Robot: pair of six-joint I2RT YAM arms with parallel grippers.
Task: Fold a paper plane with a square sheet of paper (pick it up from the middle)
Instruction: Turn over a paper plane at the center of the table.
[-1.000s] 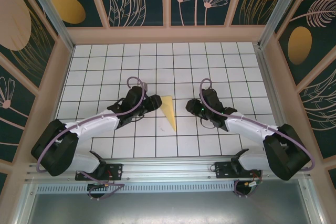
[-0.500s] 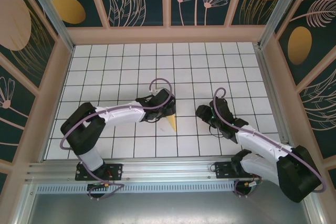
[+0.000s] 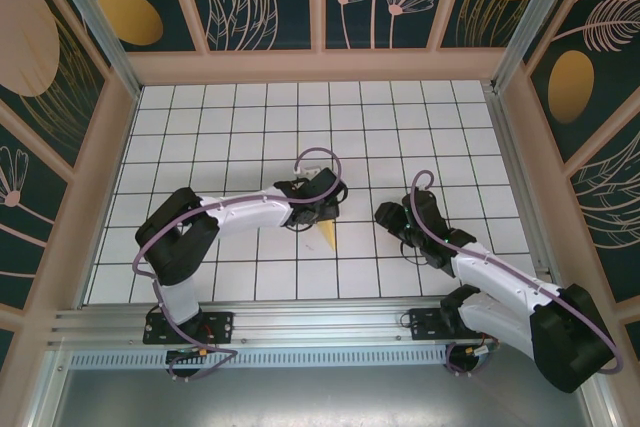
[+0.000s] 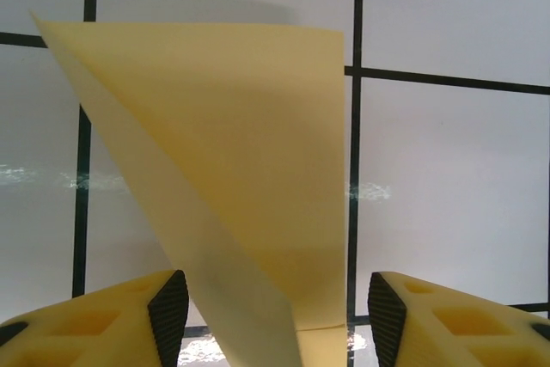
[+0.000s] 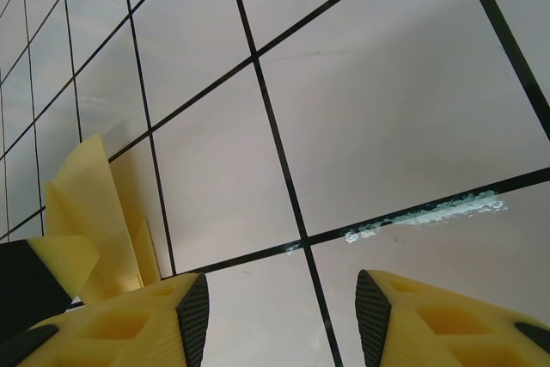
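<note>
The paper plane [image 3: 327,235] lies near the middle of the white gridded worktop [image 3: 200,127], its narrow tip pointing toward the arm bases (from overhead, the left arm covers most of it). The left pincer [image 4: 278,307] is spread, with one finger on either side of the yellow fold. The right pincer [image 5: 284,315] hovers just beside the plane, also spread, with bare tiles between its fingers.

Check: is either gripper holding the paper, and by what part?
Nothing looks held. The left gripper stands open astride the folded yellow paper, gaps either side; the right gripper is open over the table.
</note>
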